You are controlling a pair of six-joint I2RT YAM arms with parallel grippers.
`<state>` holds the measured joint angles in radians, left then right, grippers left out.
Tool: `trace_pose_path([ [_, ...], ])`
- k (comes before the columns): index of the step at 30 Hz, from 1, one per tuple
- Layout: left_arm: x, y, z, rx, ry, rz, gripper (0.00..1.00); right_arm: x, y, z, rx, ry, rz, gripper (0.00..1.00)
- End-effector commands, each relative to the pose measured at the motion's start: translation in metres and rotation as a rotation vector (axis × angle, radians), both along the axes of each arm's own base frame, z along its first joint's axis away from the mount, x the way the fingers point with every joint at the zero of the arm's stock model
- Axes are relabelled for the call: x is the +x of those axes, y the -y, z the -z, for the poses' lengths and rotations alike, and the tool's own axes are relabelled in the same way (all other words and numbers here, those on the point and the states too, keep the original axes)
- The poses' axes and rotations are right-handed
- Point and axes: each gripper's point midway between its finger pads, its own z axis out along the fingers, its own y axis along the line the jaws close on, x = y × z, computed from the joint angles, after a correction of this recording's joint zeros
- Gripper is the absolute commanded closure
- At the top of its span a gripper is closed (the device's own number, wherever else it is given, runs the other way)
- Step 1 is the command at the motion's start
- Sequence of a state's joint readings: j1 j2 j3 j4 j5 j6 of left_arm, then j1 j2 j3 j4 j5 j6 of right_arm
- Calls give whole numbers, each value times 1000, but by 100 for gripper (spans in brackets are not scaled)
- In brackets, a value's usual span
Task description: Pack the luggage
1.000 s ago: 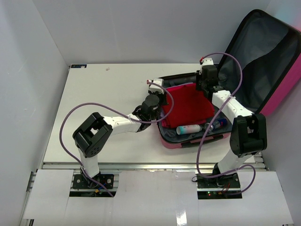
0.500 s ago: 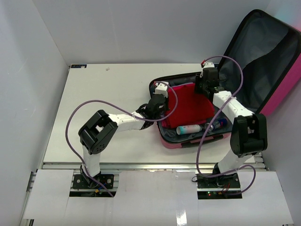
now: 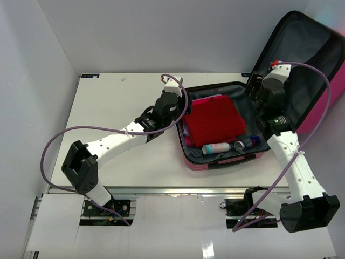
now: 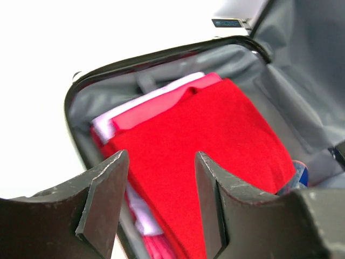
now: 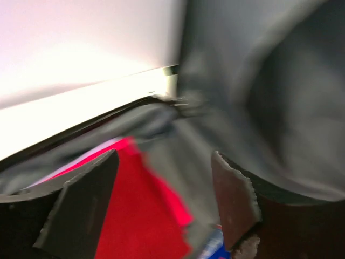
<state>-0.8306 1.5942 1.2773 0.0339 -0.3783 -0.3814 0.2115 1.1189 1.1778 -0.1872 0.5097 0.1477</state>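
The luggage (image 3: 221,162) lies open at the right of the table, its grey-lined lid (image 3: 302,59) leaning up at the back right. A folded red cloth (image 3: 214,120) lies on top of pink and white clothes inside it. The left wrist view shows the same red cloth (image 4: 215,135) and the case's black rim (image 4: 161,54). My left gripper (image 3: 178,110) hovers at the case's left edge, open, with nothing between its fingers (image 4: 105,199). My right gripper (image 3: 259,102) hangs above the case's right side in front of the lid, open and empty; the right wrist view is blurred.
A white tube (image 3: 216,147) and a blue can (image 3: 248,142) lie along the case's near wall. The bare white tabletop (image 3: 118,108) stretches to the left. White walls close the table in on the left and at the back.
Both grippers have opened and drawn back from the red cloth. The left one moved up and left to the case's edge. The right arm rose toward the lid.
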Motion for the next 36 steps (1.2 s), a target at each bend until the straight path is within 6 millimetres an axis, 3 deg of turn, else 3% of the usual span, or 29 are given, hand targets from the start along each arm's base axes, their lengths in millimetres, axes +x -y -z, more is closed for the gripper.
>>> trace_pose_path([
  [1, -5, -39, 58, -32, -241, -84, 37, -38, 69, -19, -58, 34, 413, 21],
  [6, -11, -35, 107, -34, -330, -37, 37, -43, 103, -35, -129, 26, 580, 16],
  [10, -9, -26, 124, -14, -354, -3, 36, -51, 121, -30, -119, 25, 658, 15],
  [14, -8, -22, 135, -6, -364, 12, 36, -66, 131, -39, -99, 92, 723, 15],
  [19, -2, -15, 143, 2, -356, 29, 37, -81, 153, -28, -97, 118, 822, 17],
  [22, 1, -9, 152, 2, -360, 52, 42, -81, 177, -8, -78, 105, 835, 20],
  [24, 3, -5, 157, 9, -371, 62, 45, -80, 181, 5, -63, 93, 842, 20],
  [28, 9, -4, 161, 16, -365, 52, 70, -80, 191, 14, -45, 121, 869, 22],
  [31, 13, -7, 163, 29, -364, 33, 100, -79, 204, 15, -37, 143, 877, 29],
  [36, 18, -12, 158, 38, -352, 4, 100, -72, 211, 23, -6, 183, 832, 40],
])
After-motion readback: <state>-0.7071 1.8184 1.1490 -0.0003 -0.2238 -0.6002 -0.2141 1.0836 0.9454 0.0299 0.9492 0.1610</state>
